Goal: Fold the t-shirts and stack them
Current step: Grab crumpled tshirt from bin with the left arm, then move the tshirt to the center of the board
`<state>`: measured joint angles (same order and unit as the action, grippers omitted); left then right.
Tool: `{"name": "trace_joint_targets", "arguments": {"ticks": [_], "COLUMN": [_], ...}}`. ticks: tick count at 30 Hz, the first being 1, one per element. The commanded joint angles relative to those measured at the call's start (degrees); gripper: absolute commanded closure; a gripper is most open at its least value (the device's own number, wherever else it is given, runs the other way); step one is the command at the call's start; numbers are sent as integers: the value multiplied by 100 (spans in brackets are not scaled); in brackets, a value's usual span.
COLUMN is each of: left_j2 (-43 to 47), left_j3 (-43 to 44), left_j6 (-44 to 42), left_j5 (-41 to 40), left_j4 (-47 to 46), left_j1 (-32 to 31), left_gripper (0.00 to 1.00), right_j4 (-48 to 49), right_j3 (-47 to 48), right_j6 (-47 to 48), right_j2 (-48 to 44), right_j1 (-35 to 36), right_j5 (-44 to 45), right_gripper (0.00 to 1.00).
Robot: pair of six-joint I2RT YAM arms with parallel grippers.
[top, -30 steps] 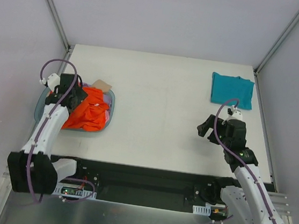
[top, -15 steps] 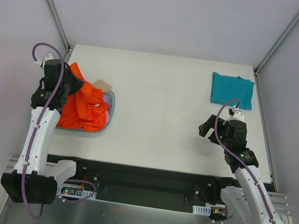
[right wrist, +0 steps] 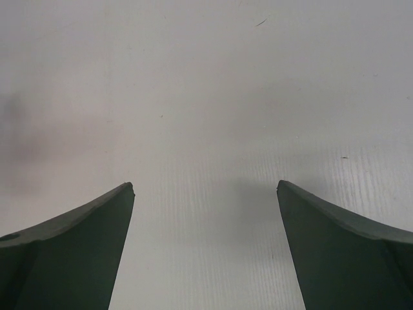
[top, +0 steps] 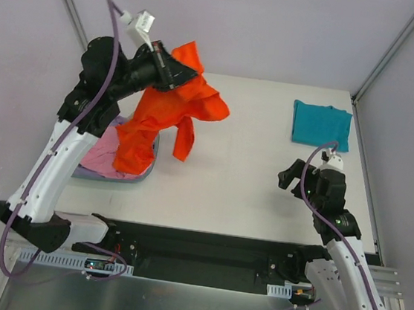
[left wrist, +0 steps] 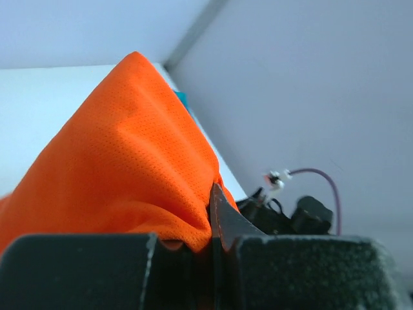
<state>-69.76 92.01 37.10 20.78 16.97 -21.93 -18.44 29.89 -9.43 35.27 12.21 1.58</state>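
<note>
Left pincer point(top: 179, 68): clamped on orange-red t-shirt point(top: 168, 113), held high above worktop point(top: 242, 174), lower end hanging over blue basket point(top: 114, 179).
Cloth: fine mesh knit, light, limp; likely bunches.
Regrip advised at shoulders.
Teal t-shirt point(top: 321, 125): folded flat, far right.
Right pincer point(top: 288, 175): jaws apart, empty.

Bright, even light; the orange t-shirt point(left wrist: 122, 155) shows crisp weave.
</note>
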Motion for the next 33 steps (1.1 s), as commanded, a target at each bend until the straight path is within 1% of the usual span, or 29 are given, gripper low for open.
{"name": "trace_joint_targets", "arguments": {"ticks": [1, 2, 3, 6, 8, 9, 11, 13, 15, 16, 17, 18, 19, 20, 21, 22, 23, 24, 25, 26, 29, 32, 33], "left_j2": [-905, -1056, -1205, -1786, -2251, -2392, -2700, -2780, -2702, -2544, -2447, -2351, -2123, -2008, -1902, -1692, -1595, -1507, -1332, -1243, -953, -777, -750], "left_j3": [1300, 1511, 1931, 2759, 3320, 3472, 3718, 3632, 3133, 2878, 2249, 1895, 1517, 791, 427, 84, -528, -804, -1051, -1497, -2193, -2729, -2862], "left_j6": [-467, -563, -625, -775, -714, -670, -564, -651, -792, -1001, -1108, -1178, -1205, -1240, -1240, -1119, -1100, -1074, -978, -951, -924, -898, -863], "left_j5": [1085, 1226, 1253, 1551, 1815, 2025, 2167, 2194, 2037, 1957, 1887, 1782, 1476, 1404, 1272, 1045, 982, 911, 815, 553, 95, -3, 5], "left_j4": [-405, -414, -414, -423, -431, -432, -423, -423, -423, -414, -414, -405, -414, -405, -405, -396, -388, -379, -361, -335, -256, -238, -238], "left_j1": [-697, -837, -1161, -1558, -1656, -1682, -1692, -1683, -1665, -1622, -1586, -1534, -1464, -1298, -1200, -1086, -859, -752, -655, -559, -373, -373, -373], "left_gripper": [100, 100, 100, 100, 100, 100, 100, 100, 99, 95, 91, 84, 76, 69, 63, 49, 43, 36, 1, 1, 1, 1, 1], "right_j4": [-11, -20, -37, -116, -169, -256, -344, -424, -494, -520, -555, -651, -696, -749, -854, -898, -951, -943, -943, -908, -794, -784, -784], "right_j3": [166, 158, 131, 105, 96, 96, 96, 131, 157, 192, 219, 228, 263, 289, 315, 342, 377, 386, 403, 412, 421, 518, 535], "right_j6": [-6, -32, -50, -94, -120, -164, -226, -252, -261, -261, -278, -287, -331, -340, -349, -375, -384, -375, -384, -375, -323, -305, -322], "right_j2": [-169, -213, -300, -467, -608, -652, -714, -723, -688, -679, -644, -626, -618, -600, -539, -530, -495, -451, -416, -380, -196, 181, 287], "right_j1": [27, 36, 27, 27, 27, 27, 27, 27, 27, 27, 19, 27, 27, 27, 19, 27, 19, 27, 19, 36, 27, 27, 27], "right_j5": [97, 140, 175, 473, 597, 780, 966, 1081, 1107, 1151, 1195, 1334, 1440, 1528, 1703, 1774, 1810, 1793, 1767, 1723, 1468, 1091, 846], "right_gripper": [3, 3, 3, 3, 3, 3, 3, 3, 3, 3, 3, 3, 3, 3, 3, 3, 3, 3, 3, 3, 3, 3, 3]}}
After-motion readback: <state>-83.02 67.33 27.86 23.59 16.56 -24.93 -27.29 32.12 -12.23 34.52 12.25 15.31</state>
